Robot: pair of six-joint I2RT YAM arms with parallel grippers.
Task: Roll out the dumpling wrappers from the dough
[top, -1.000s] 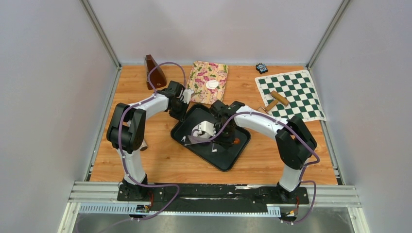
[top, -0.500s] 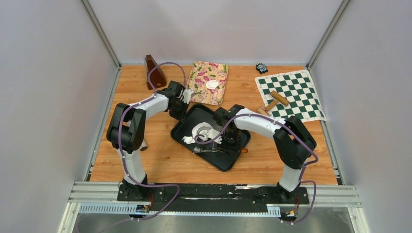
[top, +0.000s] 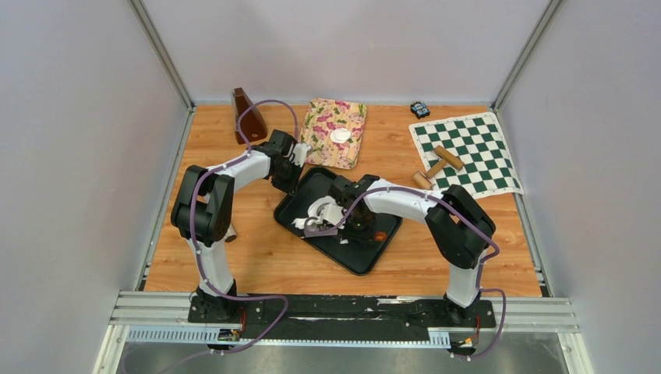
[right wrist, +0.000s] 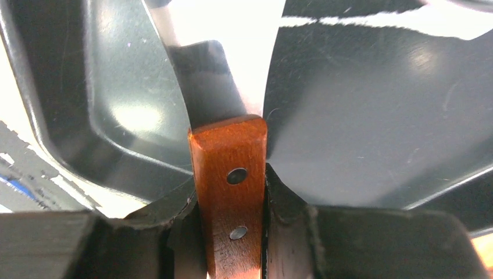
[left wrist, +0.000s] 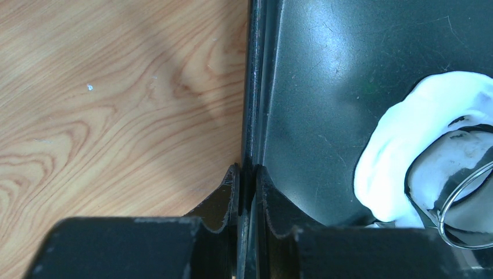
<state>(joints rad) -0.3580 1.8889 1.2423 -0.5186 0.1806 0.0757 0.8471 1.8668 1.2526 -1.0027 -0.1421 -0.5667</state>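
I steady the tray (left wrist: pixel 302 87), left gripper (left wrist: pixel 247 177) pinching its rim, while the right gripper (right wrist: pixel 230 189) clamps a wooden-handled blade (right wrist: pixel 228 152) over the dough (left wrist: pixel 381 160); dumpling wrappers (top: pixel 340 135) lie on the worktop's far-edge cloth (top: pixel 326 117)

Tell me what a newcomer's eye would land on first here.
The black tray at mid-table, holding white dough, draws the eye, with both arms bent over it. The left gripper pinches the tray's rim, and the right gripper is shut on a wooden-handled blade over the tray. Behind, a round white dumpling wrapper lies on a floral cloth.
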